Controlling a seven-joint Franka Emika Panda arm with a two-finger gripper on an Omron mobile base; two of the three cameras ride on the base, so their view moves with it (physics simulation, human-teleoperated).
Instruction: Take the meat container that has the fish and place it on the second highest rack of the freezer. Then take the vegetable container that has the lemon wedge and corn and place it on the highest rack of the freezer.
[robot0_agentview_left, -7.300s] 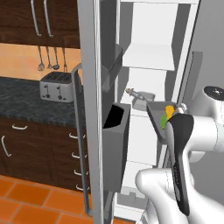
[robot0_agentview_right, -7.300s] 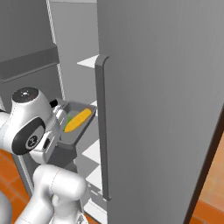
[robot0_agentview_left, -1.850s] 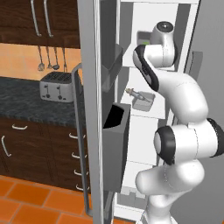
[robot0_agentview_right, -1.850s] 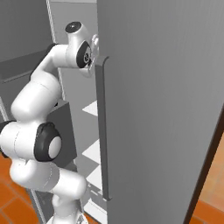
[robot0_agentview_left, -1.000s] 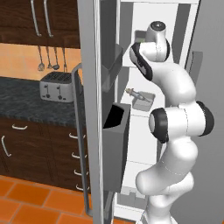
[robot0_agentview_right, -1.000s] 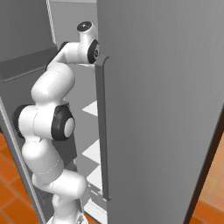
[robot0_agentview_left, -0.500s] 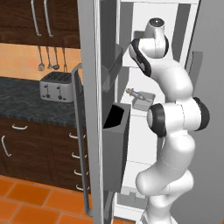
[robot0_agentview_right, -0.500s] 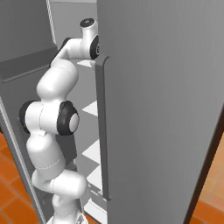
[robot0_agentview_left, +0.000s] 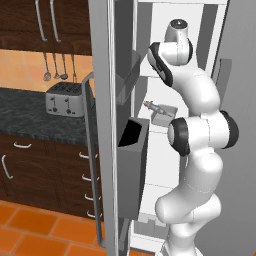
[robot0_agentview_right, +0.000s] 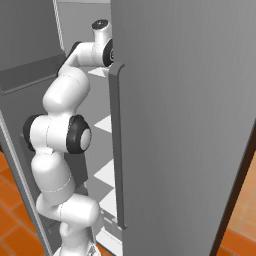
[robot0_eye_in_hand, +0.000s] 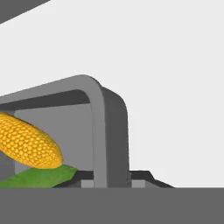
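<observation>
**Arm reaches deep into open freezer, corn tray before the hand camera**

The fingers show at the bottom of the hand camera's frame, one on each side of the tray's wall, but whether they are clamped on it cannot be told. Directly ahead of them, the vegetable container (robot0_eye_in_hand: 98, 131), a grey metal tray with a rounded corner, fills the left half of the hand view against a white surface. Inside it the corn (robot0_eye_in_hand: 27, 142) lies at about 9 o'clock, its blunt yellow tip pointing toward the tray's corner, and the lemon wedge (robot0_eye_in_hand: 39, 177) lies flat just under the cob at 7 o'clock, touching it or nearly so.

From the left base camera the white arm (robot0_agentview_left: 197, 145) rises from 5 o'clock and bends up to 12 o'clock, its wrist turned into the upper shelves of the freezer (robot0_agentview_left: 102, 125). The meat container (robot0_agentview_left: 164, 115) rests on a white shelf near the picture's centre, partly behind the arm, with the fish (robot0_agentview_left: 152, 106) jutting over its rim toward 10 o'clock.

Beyond the freezer door, at 9 o'clock, a toaster (robot0_agentview_left: 64, 99) stands on a dark counter (robot0_agentview_left: 30, 117).
</observation>
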